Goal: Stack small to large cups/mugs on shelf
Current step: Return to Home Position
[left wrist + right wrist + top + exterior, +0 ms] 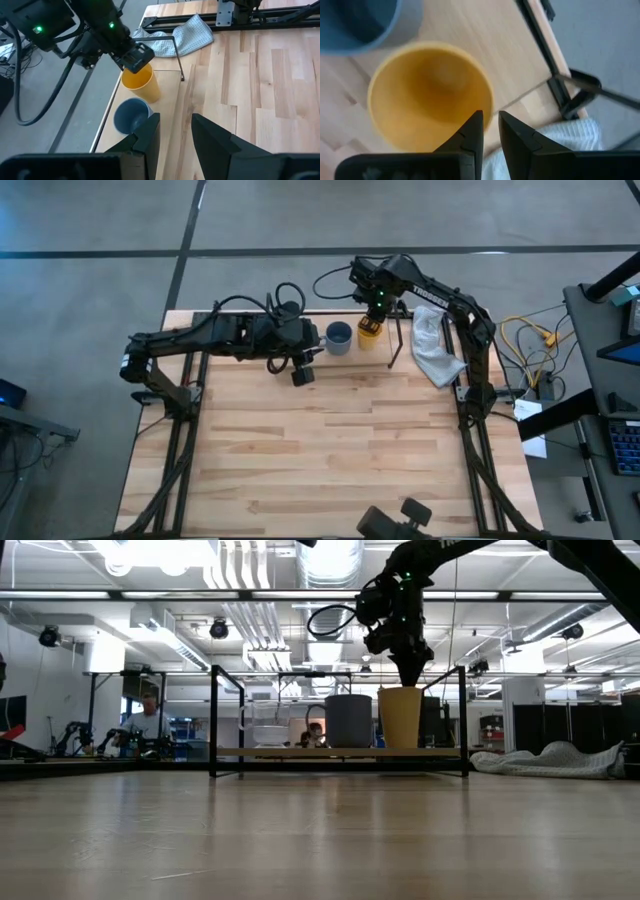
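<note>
The yellow cup [400, 718], the grey-blue mug [348, 720] and the clear glass cup [270, 724] stand in a row on their bases on the low wooden shelf [300, 752] at the table's far edge. In the high view I see the yellow cup [369, 331] and the mug [338, 338]; my left arm hides the glass. My right gripper [490, 120] is directly over the yellow cup [427, 95], shut on its rim. My left gripper [175, 131] is open and hovers over the table [302, 373], just on the near side of the mug [131, 115]. My right gripper [410, 675] holds the yellow cup by its rim [489, 106] on the side toward the white cloth. It comes from above, pointing down, with one finger inside the cup and one outside. The cup stands upright with its base on the shelf board.
A crumpled white cloth [436, 350] lies at the table's far right, beside the shelf's black wire upright [397, 345]. Black frame rails run along both table sides. The middle and near part of the wooden tabletop [330, 450] is bare. People show in the room beyond the table.
</note>
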Tool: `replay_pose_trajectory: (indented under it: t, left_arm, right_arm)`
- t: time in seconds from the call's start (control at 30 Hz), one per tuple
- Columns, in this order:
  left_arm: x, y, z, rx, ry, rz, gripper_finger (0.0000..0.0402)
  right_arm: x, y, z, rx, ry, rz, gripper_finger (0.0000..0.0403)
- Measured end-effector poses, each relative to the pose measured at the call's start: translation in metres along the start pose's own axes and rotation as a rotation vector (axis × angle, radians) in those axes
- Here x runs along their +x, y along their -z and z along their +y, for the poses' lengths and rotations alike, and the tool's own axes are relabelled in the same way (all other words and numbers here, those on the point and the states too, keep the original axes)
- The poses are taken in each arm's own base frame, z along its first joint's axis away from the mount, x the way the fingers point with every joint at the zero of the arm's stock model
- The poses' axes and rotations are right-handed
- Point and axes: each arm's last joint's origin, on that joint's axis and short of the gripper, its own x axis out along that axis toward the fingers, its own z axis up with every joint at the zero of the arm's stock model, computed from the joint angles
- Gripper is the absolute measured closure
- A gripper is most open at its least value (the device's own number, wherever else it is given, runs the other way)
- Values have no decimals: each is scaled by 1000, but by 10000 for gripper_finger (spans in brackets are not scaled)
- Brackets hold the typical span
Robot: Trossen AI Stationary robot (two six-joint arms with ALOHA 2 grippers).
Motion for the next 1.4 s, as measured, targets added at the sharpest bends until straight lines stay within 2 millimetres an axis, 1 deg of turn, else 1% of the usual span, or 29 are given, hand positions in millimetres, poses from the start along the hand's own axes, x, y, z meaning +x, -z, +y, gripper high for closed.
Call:
replay_pose_trajectory:
  t: [0.1,0.2,0.3,0.43,0.53,0.6,0.67,0.77,0.83,0.9,0.97,1.1,1.23,1.3,1.4]
  left_arm:
    - [-2,0,1,1,-6,1,304]
    - [-9,3,4,12,-45,17,304]
    - [-19,7,9,23,-111,39,304]
    - [-36,12,17,27,-165,53,304]
    - [-51,17,22,4,-166,56,304]
    - [-63,19,26,-68,-168,37,304]
    - [-71,23,29,-139,-169,38,304]
    - [-85,35,33,-223,-173,65,304]
    - [-93,43,35,-280,-174,78,304]
    - [-100,55,35,-319,-172,101,304]
    - [-105,66,35,-344,-166,96,304]
    - [-109,94,32,-385,-150,74,304]
    - [-107,125,27,-412,-109,28,304]
    - [-104,142,23,-427,-53,2,304]
    - [-97,165,18,-456,33,-58,304]
  right_arm:
    - [-6,7,0,-2,-4,32,349]
    - [-20,17,1,-9,8,31,349]
    - [-43,30,2,59,13,-13,349]
    - [-79,53,5,158,18,-115,349]
    - [-110,76,13,224,6,-205,349]
    - [-130,94,21,228,-8,-271,349]
    - [-147,113,33,202,-28,-331,349]
    - [-165,147,52,121,-64,-401,349]
    - [-172,170,63,89,-96,-441,349]
    - [-174,191,73,74,-140,-495,349]
    - [-172,208,82,54,-190,-556,349]
    - [-158,237,95,-7,-311,-698,349]
    - [-131,256,107,-84,-422,-824,349]
    - [-115,262,112,-107,-470,-880,349]
    - [-87,267,118,-112,-532,-974,349]
